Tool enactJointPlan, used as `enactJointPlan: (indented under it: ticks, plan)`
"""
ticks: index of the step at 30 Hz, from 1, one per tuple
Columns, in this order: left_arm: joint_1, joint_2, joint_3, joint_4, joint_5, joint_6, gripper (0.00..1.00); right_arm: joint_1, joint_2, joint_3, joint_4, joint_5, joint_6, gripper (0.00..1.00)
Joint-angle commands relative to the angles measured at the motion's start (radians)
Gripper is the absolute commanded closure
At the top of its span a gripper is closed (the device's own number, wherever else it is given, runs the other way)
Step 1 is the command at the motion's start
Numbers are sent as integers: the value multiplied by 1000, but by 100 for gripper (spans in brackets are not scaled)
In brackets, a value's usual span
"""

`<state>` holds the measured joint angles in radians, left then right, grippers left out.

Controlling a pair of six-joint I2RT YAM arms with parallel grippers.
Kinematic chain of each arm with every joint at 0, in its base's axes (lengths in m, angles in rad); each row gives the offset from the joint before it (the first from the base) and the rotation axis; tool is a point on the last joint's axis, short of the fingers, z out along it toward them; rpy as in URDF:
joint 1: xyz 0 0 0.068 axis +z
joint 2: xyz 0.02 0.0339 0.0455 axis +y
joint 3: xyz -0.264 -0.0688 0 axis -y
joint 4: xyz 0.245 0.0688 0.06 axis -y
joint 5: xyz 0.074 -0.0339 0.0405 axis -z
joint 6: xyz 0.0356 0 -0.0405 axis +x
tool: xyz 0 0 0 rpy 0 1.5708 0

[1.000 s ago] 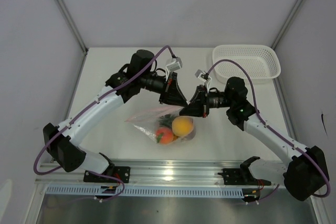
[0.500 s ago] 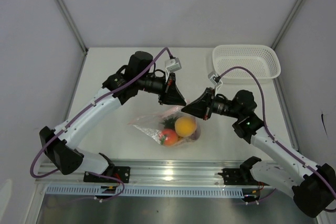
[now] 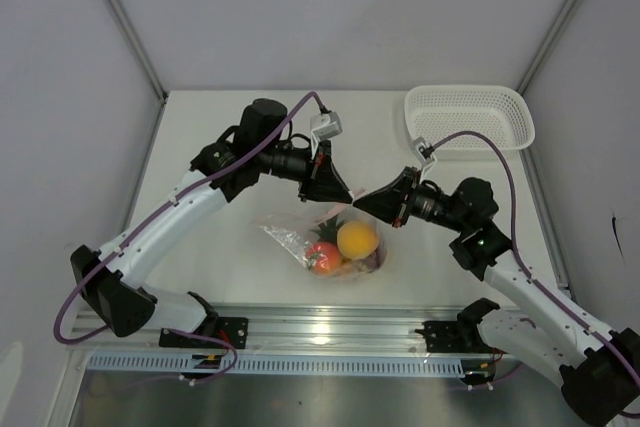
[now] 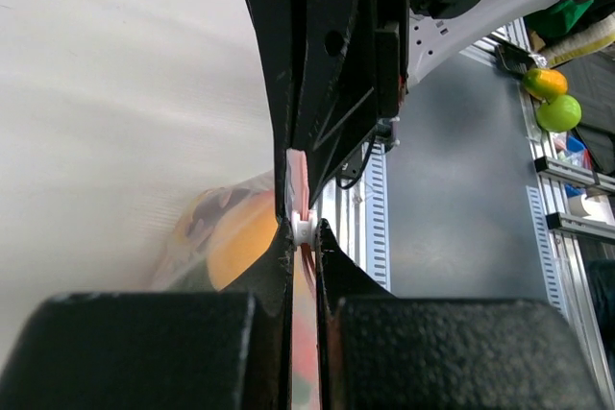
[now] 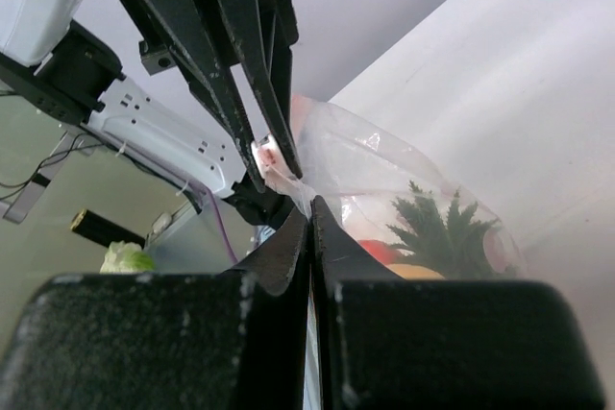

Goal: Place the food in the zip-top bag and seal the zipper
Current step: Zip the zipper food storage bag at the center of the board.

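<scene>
The food [image 3: 356, 240] lies inside the zip-top bag [image 3: 290, 235] on the table [image 3: 200, 117]. The left gripper [image 4: 306, 229] and right gripper [image 5: 310, 210] each pinch the zipper [image 4: 299, 180] (tips nearly meeting). Sealing looks unfinished, I'd judge.

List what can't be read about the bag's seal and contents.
- Top view: left end effector and right end effector cover part of the clear floppy plastic bag's mouth; seal hidden.
- Left wrist view: only a bit of pink-red zipper strip shows.
- Right wrist view: fingers cut off fruit below the green pineapple crown.
</scene>
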<state>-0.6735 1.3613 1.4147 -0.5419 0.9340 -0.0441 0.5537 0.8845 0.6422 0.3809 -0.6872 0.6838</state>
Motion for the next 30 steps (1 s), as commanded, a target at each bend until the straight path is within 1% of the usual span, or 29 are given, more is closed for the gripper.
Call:
enactJointPlan:
  ticks: [1, 7, 9, 11, 14, 15, 17, 18, 19, 20, 21, 22, 23, 24, 25, 26, 28, 29, 30]
  plan:
    - [2, -42, -28, -73, 58, 24, 99, -44, -55, 1, 89, 100, 28, 100]
    - [2, -67, -57, -87, 46, 36, 99, -77, -94, 5, 58, 107, 34, 100]
    - [2, -76, -72, -93, 19, 39, 99, -93, -102, 1, 50, 98, 37, 100]
    - [2, -91, -77, -96, 9, 41, 99, -104, -88, 4, 59, 63, 42, 100]
    - [2, -100, -76, -101, 15, 41, 99, -104, -44, 39, 17, -29, -6, 100]
    - [2, -100, -66, -104, 17, 43, 99, -104, -26, 56, -23, -120, -26, 100]
    - [2, -99, -57, -109, 17, 43, 99, -89, 11, 132, -100, -199, -117, 100]
    - [2, -96, -45, -115, 17, 43, 100, -78, 39, 167, -237, -219, -169, 100]
    - [2, -94, -28, -127, 19, 43, 99, -43, 50, 204, -322, -219, -290, 90]
    - [2, -87, -8, -135, 19, 70, 99, -28, 60, 282, -402, -210, -349, 79]
    - [2, -84, 0, -144, 20, 75, 100, -15, 77, 316, -536, -201, -398, 68]
    - [2, -79, 28, -164, 25, 78, 99, -8, 85, 345, -581, -198, -435, 54]
    - [2, -67, 41, -179, 29, 91, 99, -5, 91, 394, -644, -202, -487, 49]
    - [2, -61, 55, -199, 29, 101, 99, -5, 108, 419, -672, -201, -510, 40]
    - [2, -54, 84, -217, 32, 108, 99, -5, 117, 442, -695, -206, -533, 38]
    - [2, -50, 92, -248, 31, 121, 99, -5, 131, 498, -765, -228, -587, 37]
    - [2, -50, 102, -262, 22, 122, 99, 0, 185, 560, -848, -261, -648, 35]
    - [2, -50, 102, -262, 20, 122, 99, 9, 201, 589, -931, -274, -715, 34]
    - [2, -53, 102, -265, 19, 119, 99, 15, 215, 635, -963, -269, -743, 33]
